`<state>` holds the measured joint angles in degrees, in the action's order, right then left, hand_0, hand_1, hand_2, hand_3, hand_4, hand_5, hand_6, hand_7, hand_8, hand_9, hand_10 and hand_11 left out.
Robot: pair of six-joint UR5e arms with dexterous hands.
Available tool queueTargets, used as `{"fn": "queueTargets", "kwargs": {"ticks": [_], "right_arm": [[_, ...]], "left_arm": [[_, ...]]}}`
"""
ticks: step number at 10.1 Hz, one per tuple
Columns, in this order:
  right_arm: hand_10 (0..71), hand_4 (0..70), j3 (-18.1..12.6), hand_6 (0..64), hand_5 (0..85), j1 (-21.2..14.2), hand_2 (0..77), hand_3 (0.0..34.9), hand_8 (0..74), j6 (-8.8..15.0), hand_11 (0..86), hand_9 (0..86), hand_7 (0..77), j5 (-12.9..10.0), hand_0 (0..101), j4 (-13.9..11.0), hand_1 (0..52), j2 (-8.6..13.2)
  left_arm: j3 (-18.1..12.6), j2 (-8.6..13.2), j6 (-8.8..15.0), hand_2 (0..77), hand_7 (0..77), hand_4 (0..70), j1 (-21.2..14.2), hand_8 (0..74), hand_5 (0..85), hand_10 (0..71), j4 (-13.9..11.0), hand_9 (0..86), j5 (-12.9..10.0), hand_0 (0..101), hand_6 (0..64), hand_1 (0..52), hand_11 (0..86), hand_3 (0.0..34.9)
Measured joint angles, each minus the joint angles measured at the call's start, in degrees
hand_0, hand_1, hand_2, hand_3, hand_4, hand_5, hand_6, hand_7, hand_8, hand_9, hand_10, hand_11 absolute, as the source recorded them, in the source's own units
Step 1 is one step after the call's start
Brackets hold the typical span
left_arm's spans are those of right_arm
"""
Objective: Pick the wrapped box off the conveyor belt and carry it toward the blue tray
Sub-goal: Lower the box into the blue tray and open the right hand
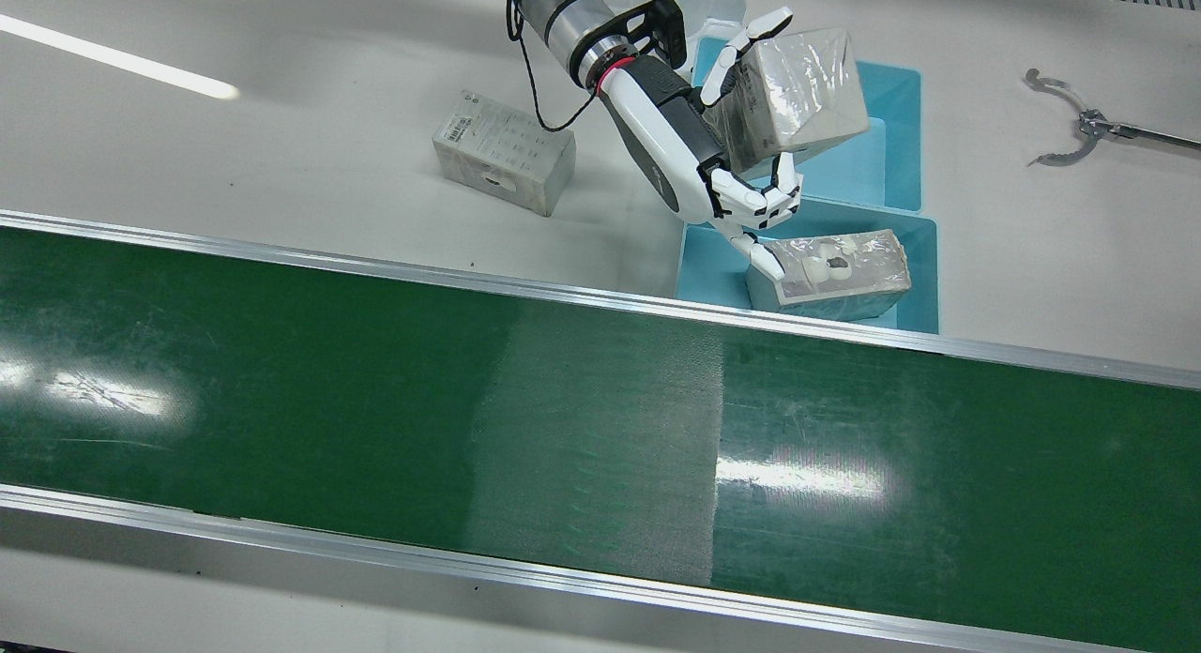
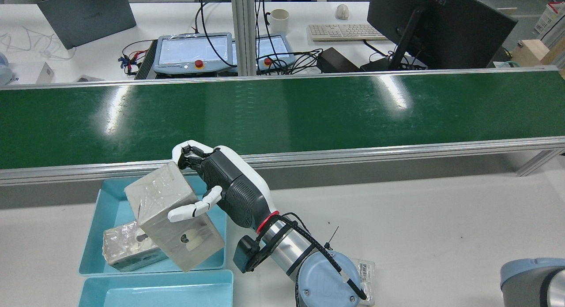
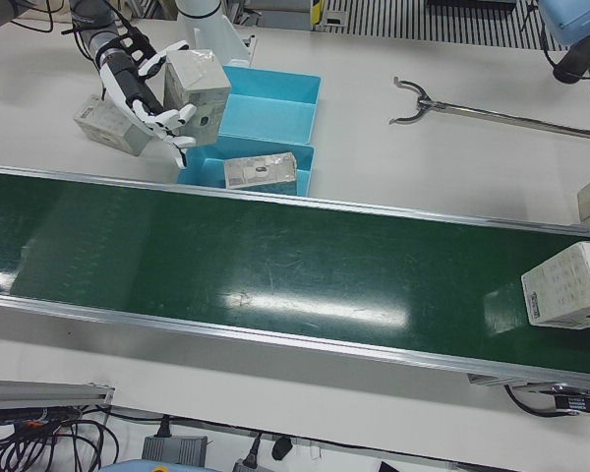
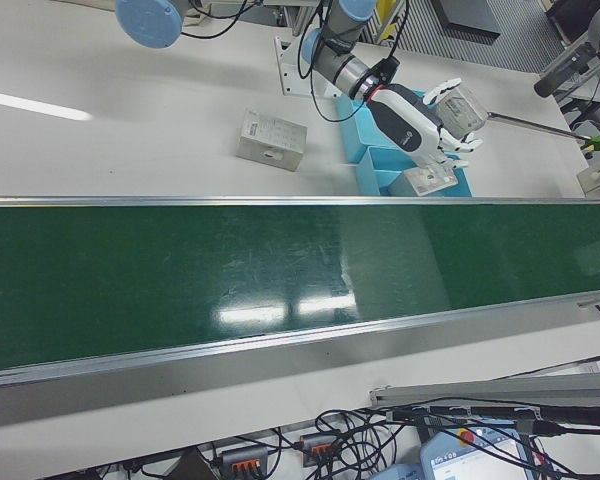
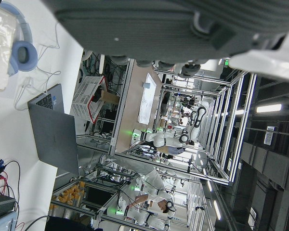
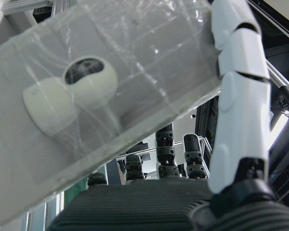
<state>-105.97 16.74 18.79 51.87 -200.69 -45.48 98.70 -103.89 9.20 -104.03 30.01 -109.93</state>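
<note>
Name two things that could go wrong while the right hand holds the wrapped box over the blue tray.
The wrapped box hangs tilted in the right hand, held near its edges, so the glossy film could let it slip. Another box already lies in the blue tray, so lowering there could hit it.

The long flat conveyor belt [image 1: 281, 372] was dark green with pale glare patches and silver rails. The shallow plastic tray [image 1: 891, 165] on its far side was light blue. The film-wrapped cardboard box [image 1: 798, 90] was pale grey with a white round camera print. The robot hand [image 1: 694, 137] had white fingers, a ribbed dark grey palm and a red wrist ring [image 1: 615, 71]. The table [image 1: 281, 118] was off-white.
</note>
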Motion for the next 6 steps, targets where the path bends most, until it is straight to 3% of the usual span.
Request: {"fn": "queueTargets", "kwargs": {"ticks": [1,2,3,4,5,6], "right_arm": [[0.5,0.0,-0.63,22.9,49.6,-0.28,12.0,9.8,12.5,0.01,2.7,34.9,44.7,-0.01,48,-0.04,13.6,-0.03],[0.0,0.0,-1.27,5.5,21.8,-0.46,16.9,18.4,0.0,0.01,1.6,8.2,33.3,-0.01,47,-0.11,20.7,-0.12],[0.0,0.0,-1.99,0.0,8.2,-0.6,12.5,20.7,0.0,0.01,1.6,1.6,20.7,-0.02,49,-0.19,10.4,-0.27],[0.0,0.0,-2.71,0.0,1.6,-0.73,15.3,24.0,0.0,0.01,0.5,1.1,4.9,0.01,49,-0.28,15.3,-0.46],[0.0,0.0,-3.51,0.0,1.6,-0.86,15.3,28.4,0.0,0.01,0.5,1.1,9.8,0.06,50,-0.34,15.3,-0.69],[0.0,0.0,-4.42,0.0,1.6,-0.93,13.1,29.8,0.0,0.01,0.0,1.1,10.4,0.1,50,-0.4,16.9,-1.06]], "left_arm": [[0.0,0.0,0.0,1.1,0.5,0.0,0.0,0.0,1.1,0.0,0.0,0.0,0.0,0,0.0,0.0,0.0,0.0],[0.0,0.0,0.0,0.5,0.0,0.0,0.0,0.0,1.1,0.0,0.0,0.0,0.0,0,0.0,0.0,0.0,0.0],[0.0,0.0,0.0,1.1,0.0,0.0,0.0,0.0,1.1,0.0,0.0,0.0,0.0,0,0.0,0.0,0.0,0.0],[0.0,0.0,0.0,0.5,0.0,0.0,0.0,0.0,1.1,0.0,0.0,0.0,0.0,0,0.0,0.0,0.0,0.0],[0.0,0.0,0.0,0.5,0.0,0.0,0.0,0.0,1.1,0.0,0.0,0.0,0.0,0,0.0,0.0,0.0,0.0],[0.0,0.0,0.0,1.1,0.0,0.0,0.0,0.0,1.1,0.0,0.0,0.0,0.0,0,0.0,0.0,0.0,0.0]]}}
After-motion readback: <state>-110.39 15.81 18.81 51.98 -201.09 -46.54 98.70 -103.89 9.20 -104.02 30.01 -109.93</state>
